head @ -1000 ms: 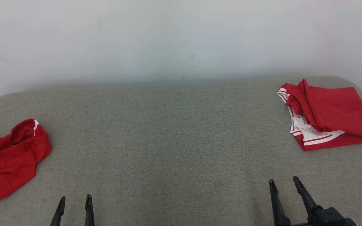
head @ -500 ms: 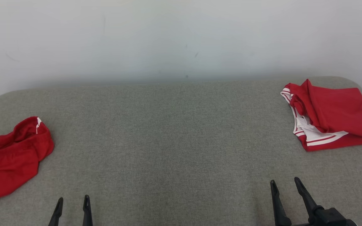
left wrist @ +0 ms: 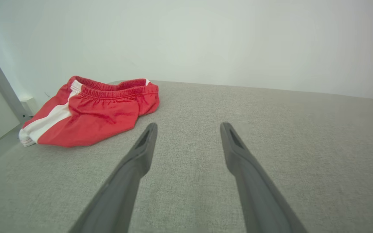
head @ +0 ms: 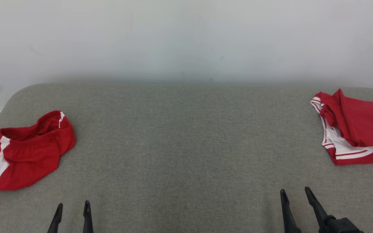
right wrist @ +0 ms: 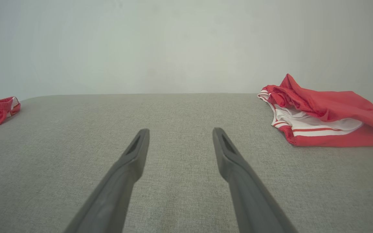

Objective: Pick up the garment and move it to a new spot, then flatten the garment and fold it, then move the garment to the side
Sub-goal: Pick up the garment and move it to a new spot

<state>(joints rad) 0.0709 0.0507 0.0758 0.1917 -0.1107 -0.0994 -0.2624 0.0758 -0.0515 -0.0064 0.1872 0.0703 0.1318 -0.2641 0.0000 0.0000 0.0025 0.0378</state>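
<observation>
Red shorts [head: 28,152] lie crumpled at nine o'clock on our grey surface [head: 186,136], untouched. A folded garment [head: 358,129] sits at three o'clock. Our left pincer [head: 73,203] and right pincer [head: 295,189] hover empty, fingers apart. We judge that pickup, flattening and folding of the shorts all remain.

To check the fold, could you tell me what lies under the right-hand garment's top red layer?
Under the top layer of the folded red garment, a white panel with red stripes peeks out above a red bottom edge, on the grey surface. Anything deeper is covered.
</observation>
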